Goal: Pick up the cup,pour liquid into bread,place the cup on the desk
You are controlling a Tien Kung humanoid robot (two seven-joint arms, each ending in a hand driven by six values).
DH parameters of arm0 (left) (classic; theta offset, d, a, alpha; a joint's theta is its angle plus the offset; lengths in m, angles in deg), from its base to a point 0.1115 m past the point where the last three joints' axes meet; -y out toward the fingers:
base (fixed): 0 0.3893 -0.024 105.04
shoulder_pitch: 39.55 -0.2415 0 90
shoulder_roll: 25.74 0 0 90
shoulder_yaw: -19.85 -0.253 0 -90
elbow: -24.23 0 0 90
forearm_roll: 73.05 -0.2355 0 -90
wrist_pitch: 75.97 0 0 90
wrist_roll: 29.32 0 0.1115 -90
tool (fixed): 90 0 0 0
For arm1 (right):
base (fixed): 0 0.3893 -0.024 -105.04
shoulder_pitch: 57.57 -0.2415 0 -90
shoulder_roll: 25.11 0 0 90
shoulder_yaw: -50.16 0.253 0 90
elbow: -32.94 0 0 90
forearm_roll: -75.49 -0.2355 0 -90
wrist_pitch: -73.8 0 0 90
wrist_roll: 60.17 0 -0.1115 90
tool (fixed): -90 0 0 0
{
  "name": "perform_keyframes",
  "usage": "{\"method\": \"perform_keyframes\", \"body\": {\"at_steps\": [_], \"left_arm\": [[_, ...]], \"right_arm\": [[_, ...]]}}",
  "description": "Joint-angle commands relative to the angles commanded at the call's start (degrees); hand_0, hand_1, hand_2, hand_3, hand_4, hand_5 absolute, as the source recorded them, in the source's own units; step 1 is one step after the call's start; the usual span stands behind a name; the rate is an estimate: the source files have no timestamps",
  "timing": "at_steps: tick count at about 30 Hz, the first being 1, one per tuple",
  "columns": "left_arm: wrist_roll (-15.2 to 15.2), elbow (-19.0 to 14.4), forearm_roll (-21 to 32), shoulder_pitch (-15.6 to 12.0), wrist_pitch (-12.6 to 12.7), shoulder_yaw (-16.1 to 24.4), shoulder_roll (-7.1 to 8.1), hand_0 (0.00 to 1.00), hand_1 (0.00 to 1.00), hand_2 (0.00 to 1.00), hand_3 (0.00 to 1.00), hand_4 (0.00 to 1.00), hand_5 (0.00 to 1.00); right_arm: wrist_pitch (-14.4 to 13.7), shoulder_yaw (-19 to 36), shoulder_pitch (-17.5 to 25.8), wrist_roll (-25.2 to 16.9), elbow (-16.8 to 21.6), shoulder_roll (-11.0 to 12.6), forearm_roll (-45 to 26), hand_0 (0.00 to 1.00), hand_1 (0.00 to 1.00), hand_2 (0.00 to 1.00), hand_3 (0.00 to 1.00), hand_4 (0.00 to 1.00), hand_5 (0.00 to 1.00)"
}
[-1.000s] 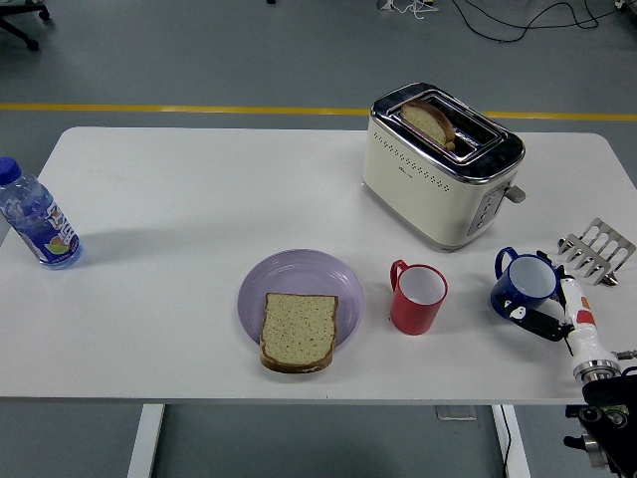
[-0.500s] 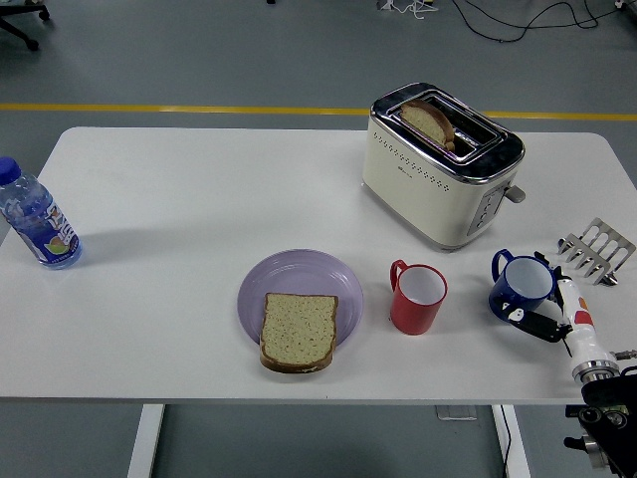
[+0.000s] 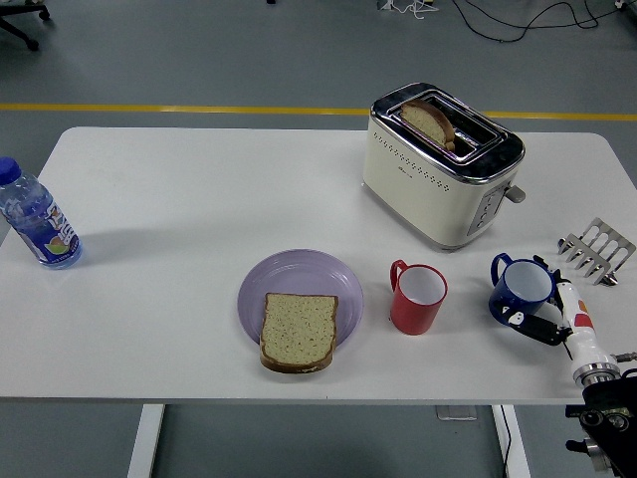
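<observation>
With the right robot hand (image 3: 553, 319) clamped around the blue cup (image 3: 522, 290) near the desk's (image 3: 179, 189) right edge, pickup is underway; next, carry it left to the bread (image 3: 299, 331).

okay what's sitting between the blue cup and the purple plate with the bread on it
In the head view, a red cup stands on the table between the blue cup, which the right hand grips, and the purple plate. It touches neither.

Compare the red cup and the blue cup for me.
The red cup stands free beside the purple plate; the blue cup is gripped by the right hand near the table's right edge. Red's handle points left, as does blue's. Both are upright, with white insides.
</observation>
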Motion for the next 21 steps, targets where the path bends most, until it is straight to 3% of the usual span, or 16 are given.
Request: {"method": "perform_keyframes", "body": {"at_steps": [14,20,21], "left_arm": [[-0.05,0.00,-0.19,0.05,-0.02,0.12,0.02,0.675,0.740,0.747,0.641,0.404,0.998],[-0.02,0.00,-0.06,0.10,-0.02,-0.09,0.05,0.674,0.740,0.747,0.642,0.404,0.998],[-0.01,0.00,-0.03,0.10,-0.01,-0.12,0.05,0.674,0.740,0.747,0.642,0.404,0.998]], "right_arm": [[0.84,0.20,0.18,0.84,0.45,-0.04,1.92,0.788,0.709,0.894,0.982,0.899,0.002],[0.84,0.44,-0.09,0.38,0.32,-0.30,1.61,0.824,0.730,0.927,0.998,0.930,0.002],[0.85,0.47,-0.09,0.37,0.32,-0.31,1.60,0.843,0.769,0.943,0.998,0.948,0.002]]}}
